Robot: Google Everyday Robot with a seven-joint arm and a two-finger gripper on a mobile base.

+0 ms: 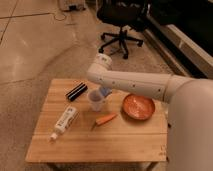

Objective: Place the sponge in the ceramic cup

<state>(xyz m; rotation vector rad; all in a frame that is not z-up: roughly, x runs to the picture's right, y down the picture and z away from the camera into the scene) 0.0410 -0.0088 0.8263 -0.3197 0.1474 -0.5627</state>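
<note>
Hovering at the right rim of the ceramic cup [95, 102], the gripper [104, 91] pinches the sponge [107, 92], jaws narrow. Sponge's long axis can't be told, since the arm [135, 86] hides most of it. Cup upright.

The robot's white body [192, 122] fills the edge of the view at 4 o'clock. From it the arm [137, 86] reaches towards 9 o'clock as one thick, pale link. A row of small dark dots runs along its side, and it lies nearly level, rising slightly as it goes. It ends near the centre of the view in a rounded wrist joint [102, 62] whose cap points to 12 o'clock. At 6 o'clock from that joint the gripper [104, 90] hangs downward, tucked under the link and largely hidden by it. Little of it shows beneath the arm's lower edge.
</note>
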